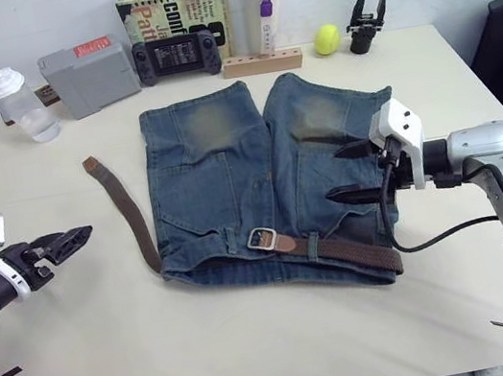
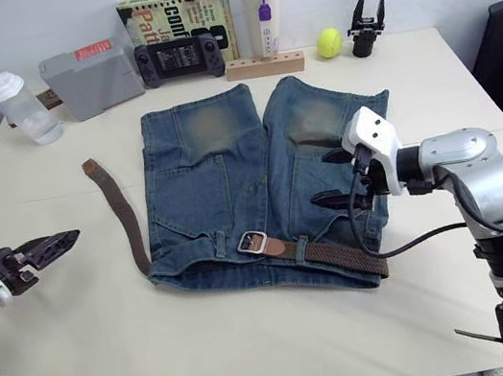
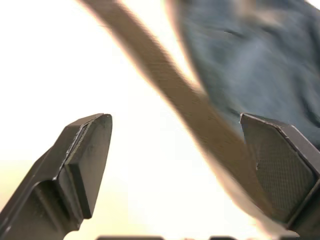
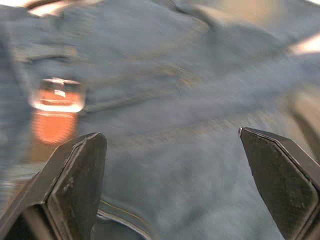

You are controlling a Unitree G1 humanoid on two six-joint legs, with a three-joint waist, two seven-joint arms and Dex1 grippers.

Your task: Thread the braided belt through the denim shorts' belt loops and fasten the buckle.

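braided belt – limp, we'd pinch its free tail | left gripper open | right gripper open – over denim shorts

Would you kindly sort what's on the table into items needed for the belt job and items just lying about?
Needed:
faded blue denim shorts
dark-brown braided belt
silver rectangular buckle

Lying about:
clear plastic shaker bottle
grey box
black game controller
book
white tumbler
wooden block
yellow-green ball
spare black gripper
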